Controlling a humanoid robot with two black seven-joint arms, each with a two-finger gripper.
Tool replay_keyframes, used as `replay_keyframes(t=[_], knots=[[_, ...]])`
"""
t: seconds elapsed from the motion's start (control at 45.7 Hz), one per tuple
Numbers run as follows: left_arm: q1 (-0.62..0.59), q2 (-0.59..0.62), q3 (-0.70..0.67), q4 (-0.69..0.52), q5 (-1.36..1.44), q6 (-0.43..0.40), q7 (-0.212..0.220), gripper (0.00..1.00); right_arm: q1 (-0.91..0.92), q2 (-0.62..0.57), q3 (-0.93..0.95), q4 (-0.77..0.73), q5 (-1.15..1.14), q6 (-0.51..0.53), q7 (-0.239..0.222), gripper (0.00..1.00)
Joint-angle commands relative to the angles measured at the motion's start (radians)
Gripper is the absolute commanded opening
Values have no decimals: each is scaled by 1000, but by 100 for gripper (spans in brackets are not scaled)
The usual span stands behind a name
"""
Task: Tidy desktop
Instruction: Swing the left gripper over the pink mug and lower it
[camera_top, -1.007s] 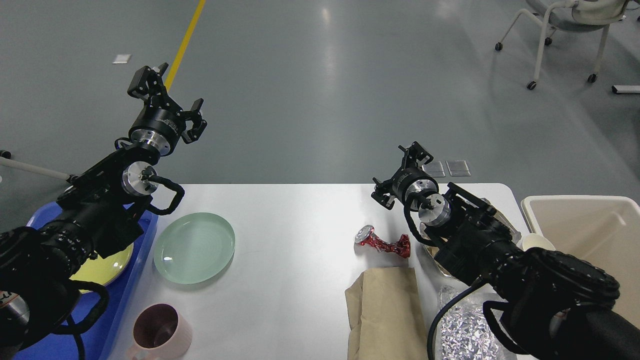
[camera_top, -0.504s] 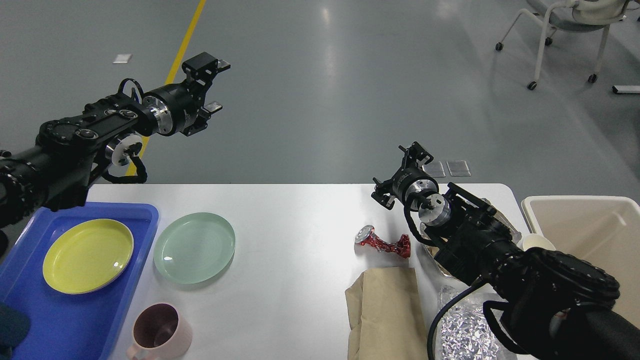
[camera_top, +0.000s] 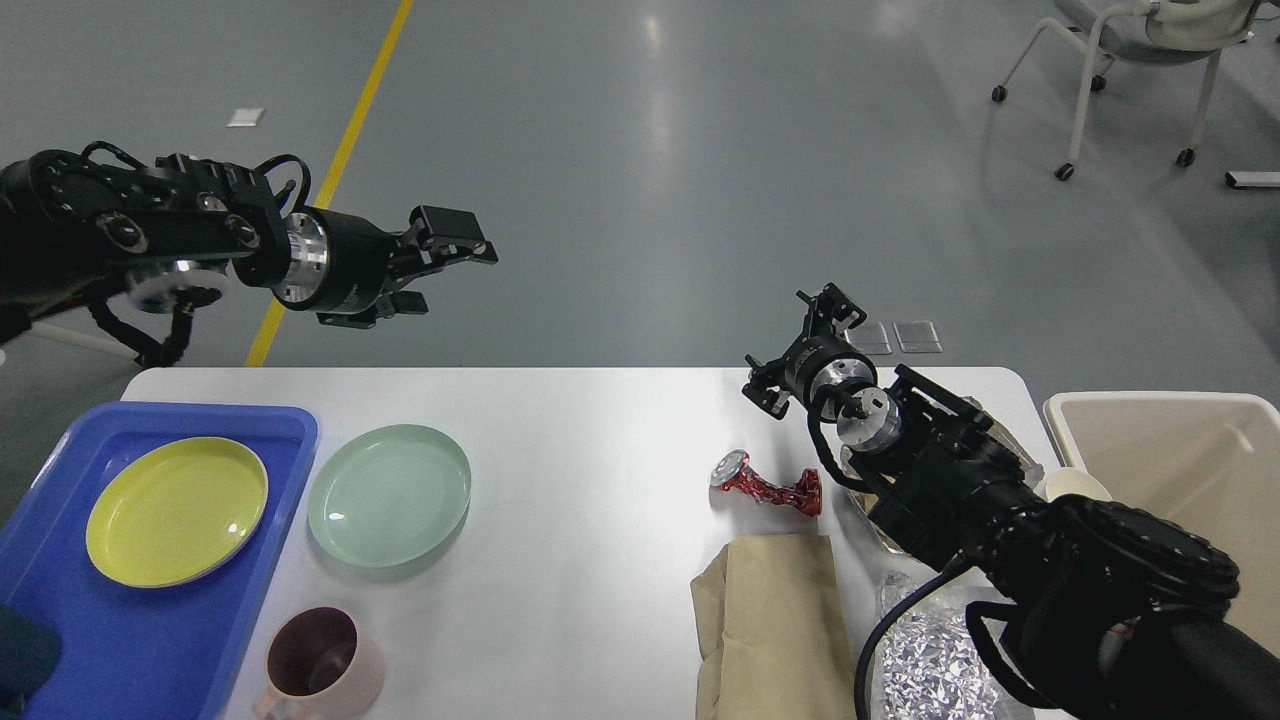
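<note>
The white desktop (camera_top: 580, 450) carries dishes on the left and litter on the right. My left gripper (camera_top: 455, 278) hangs in the air beyond the desk's far left edge, fingers pointing right, open and holding nothing. My right gripper (camera_top: 778, 330) hovers over the far right part of the desk, open and holding nothing, just behind a crushed red can (camera_top: 765, 486). A pale green plate (camera_top: 388, 495) lies on the desk, and a yellow plate (camera_top: 176, 510) lies in the blue tray (camera_top: 60, 620).
A pink mug (camera_top: 320, 660) stands near the front edge. A brown paper bag (camera_top: 775, 620) and crumpled foil (camera_top: 930, 665) lie front right, partly under my right arm. A beige bin (camera_top: 1170, 450) stands at the right, with a white cup (camera_top: 1075, 485) beside it. A chair (camera_top: 1130, 60) stands far off.
My left arm has swung up off the tray and turned so its gripper points right; the yellow plate and tray now show fully. The right arm has not moved.
</note>
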Motion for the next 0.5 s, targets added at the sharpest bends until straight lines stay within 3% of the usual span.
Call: replay_keyframes(t=[0.0,0.219,0.482], knots=[[-143,-2,151,-138,12,-76,0,100,0,0,0,0,0,0,0,100],[-280,-1,278,-254,109,-250,-2,100,0,0,0,0,0,0,0,100],[-398,-2,399,-411,126,-273,0,100,0,0,0,0,0,0,0,100]])
